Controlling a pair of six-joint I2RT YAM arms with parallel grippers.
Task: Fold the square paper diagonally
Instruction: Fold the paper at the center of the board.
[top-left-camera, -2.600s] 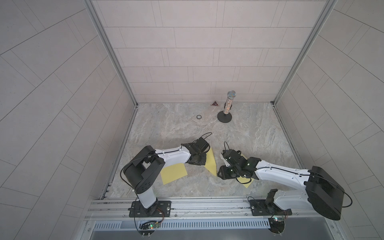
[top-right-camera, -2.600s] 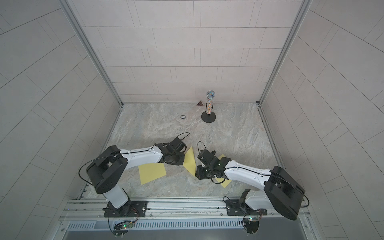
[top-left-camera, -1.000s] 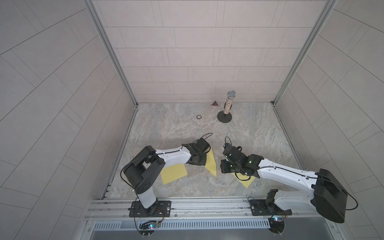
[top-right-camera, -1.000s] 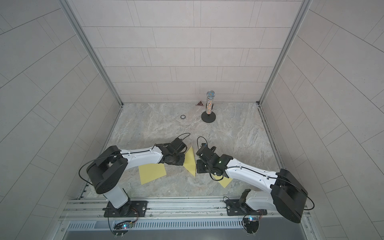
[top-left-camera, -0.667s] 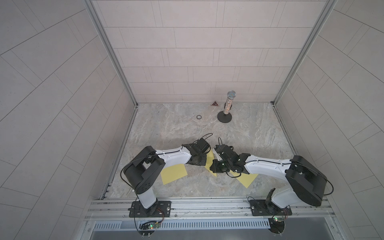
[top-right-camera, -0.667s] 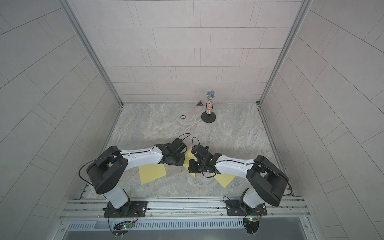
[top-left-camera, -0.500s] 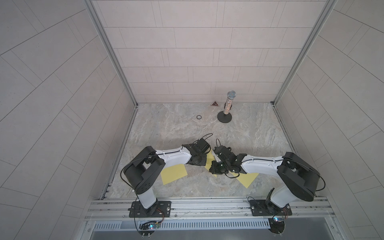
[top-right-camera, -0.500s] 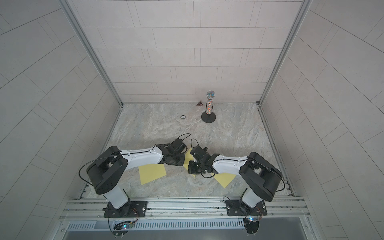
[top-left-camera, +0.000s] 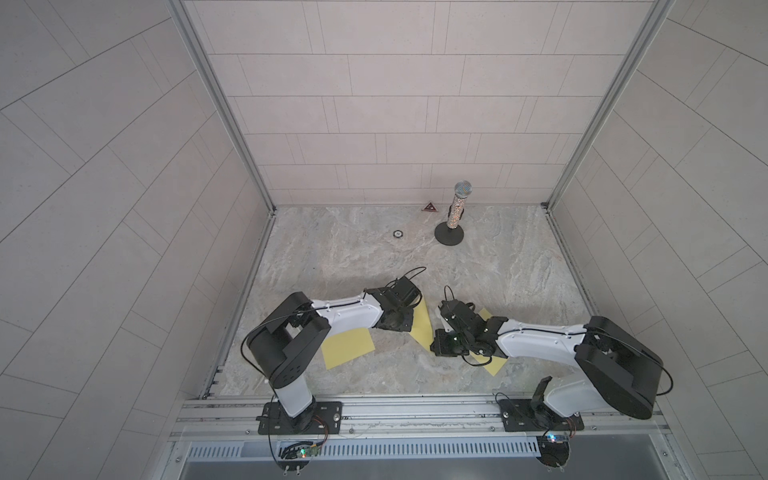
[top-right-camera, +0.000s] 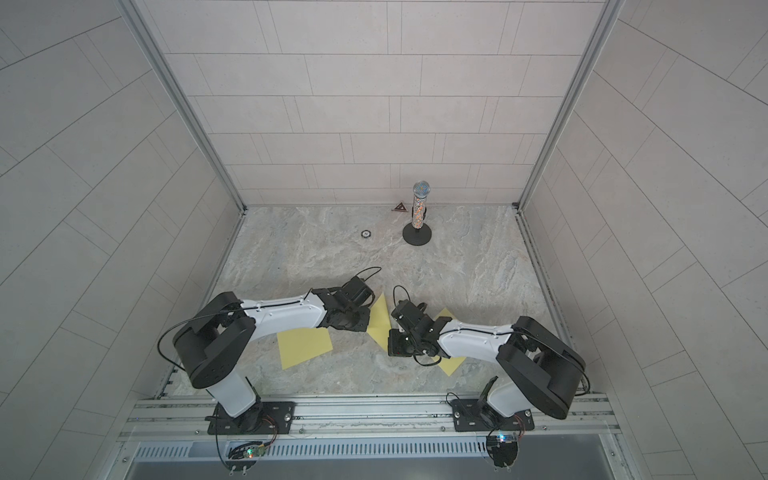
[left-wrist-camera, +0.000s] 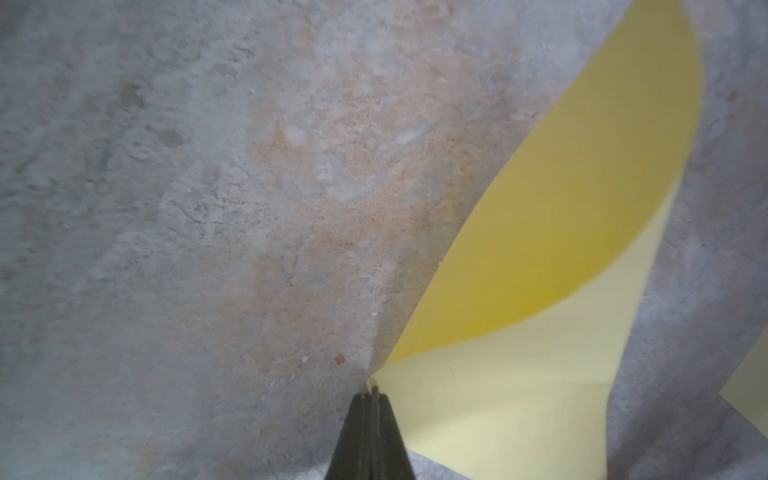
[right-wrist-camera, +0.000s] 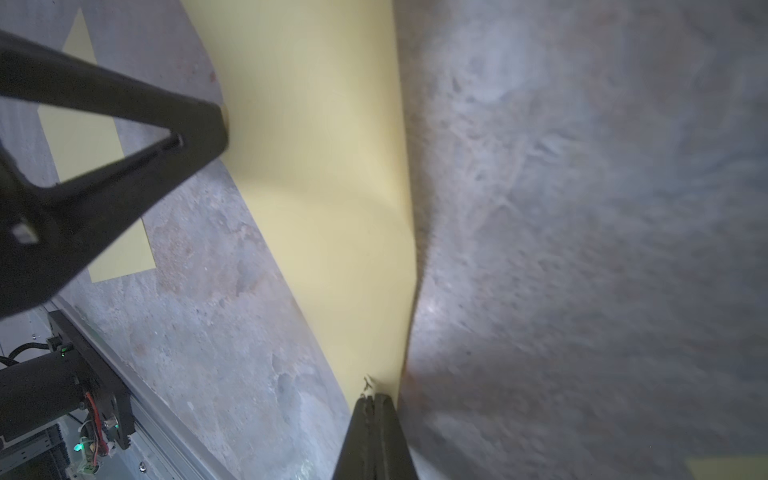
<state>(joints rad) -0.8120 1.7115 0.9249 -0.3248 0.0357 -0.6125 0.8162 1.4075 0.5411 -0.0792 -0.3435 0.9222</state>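
Note:
The square paper (top-left-camera: 422, 326) (top-right-camera: 379, 322) is pale yellow and lies doubled over between my two grippers. In the left wrist view its upper layer (left-wrist-camera: 582, 187) arches loosely over the lower one. Both layers fan out from my left gripper (left-wrist-camera: 371, 390), which is shut on the paper's corner down at the table. From the right wrist view, that same left gripper (right-wrist-camera: 222, 120) meets the paper's edge. My right gripper (right-wrist-camera: 372, 397) is shut, and its tip rests on the narrow end of the folded paper (right-wrist-camera: 332, 187).
A second yellow sheet (top-left-camera: 347, 348) lies flat under my left arm. Another sheet (top-left-camera: 492, 365) lies under my right arm. At the back stand a microphone on a round base (top-left-camera: 455, 216), a small ring (top-left-camera: 398, 234) and a small triangle (top-left-camera: 429, 207).
My right arm has shifted only a little, and its shut gripper touches the folded paper. The left gripper has stayed still.

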